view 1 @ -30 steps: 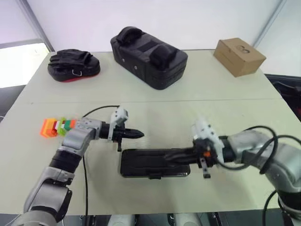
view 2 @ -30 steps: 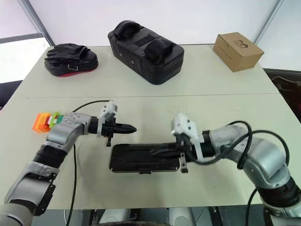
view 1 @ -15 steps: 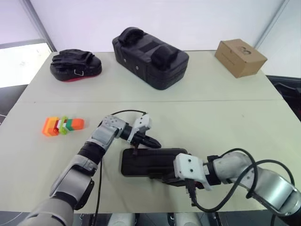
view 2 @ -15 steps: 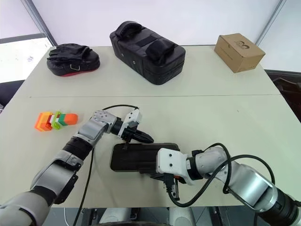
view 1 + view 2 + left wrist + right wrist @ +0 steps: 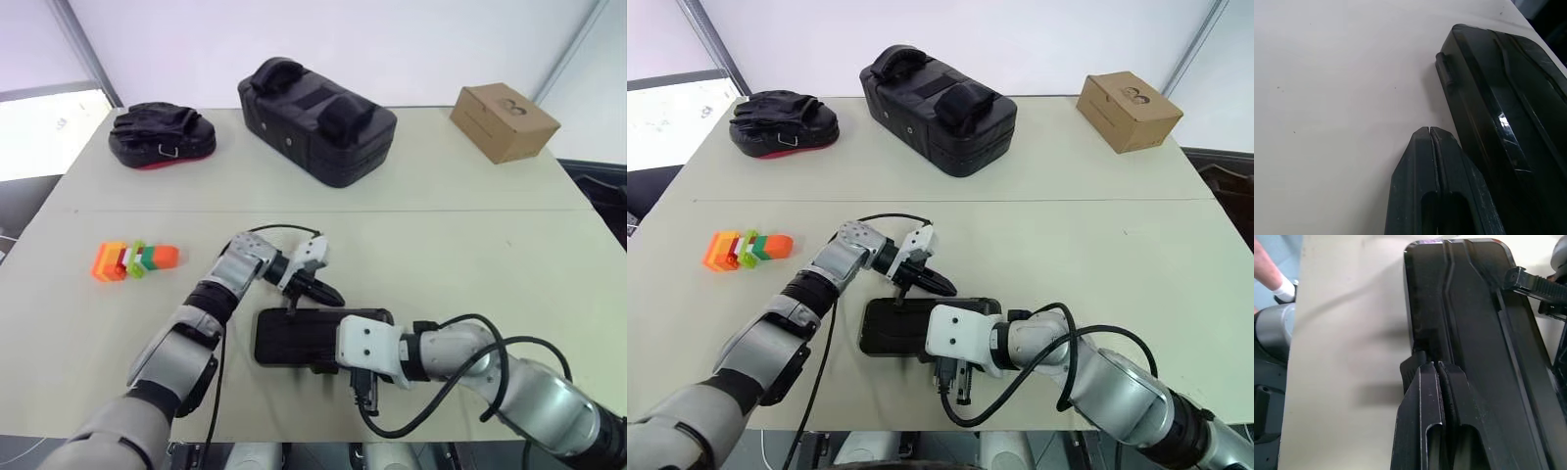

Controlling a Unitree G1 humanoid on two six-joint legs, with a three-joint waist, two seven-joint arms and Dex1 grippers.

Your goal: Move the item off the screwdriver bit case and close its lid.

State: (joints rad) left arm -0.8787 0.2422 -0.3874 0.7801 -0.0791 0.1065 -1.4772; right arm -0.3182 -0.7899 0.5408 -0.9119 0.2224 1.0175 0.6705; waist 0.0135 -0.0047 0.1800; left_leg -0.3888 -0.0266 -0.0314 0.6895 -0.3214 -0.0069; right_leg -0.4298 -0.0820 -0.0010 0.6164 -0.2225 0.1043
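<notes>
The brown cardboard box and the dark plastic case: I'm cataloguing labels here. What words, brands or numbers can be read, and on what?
Nothing is legible.
Brown cardboard box: a dark printed mark on its top face, too small to read.
Flat dark grey plastic bit case: no readable lettering.
Large black padded bag: no print visible.

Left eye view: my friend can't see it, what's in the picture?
A dark screwdriver bit case lies closed on a table, both robot arms at it. Bright toy blocks sit apart at the left; two black bags and a cardboard box behind.
</notes>
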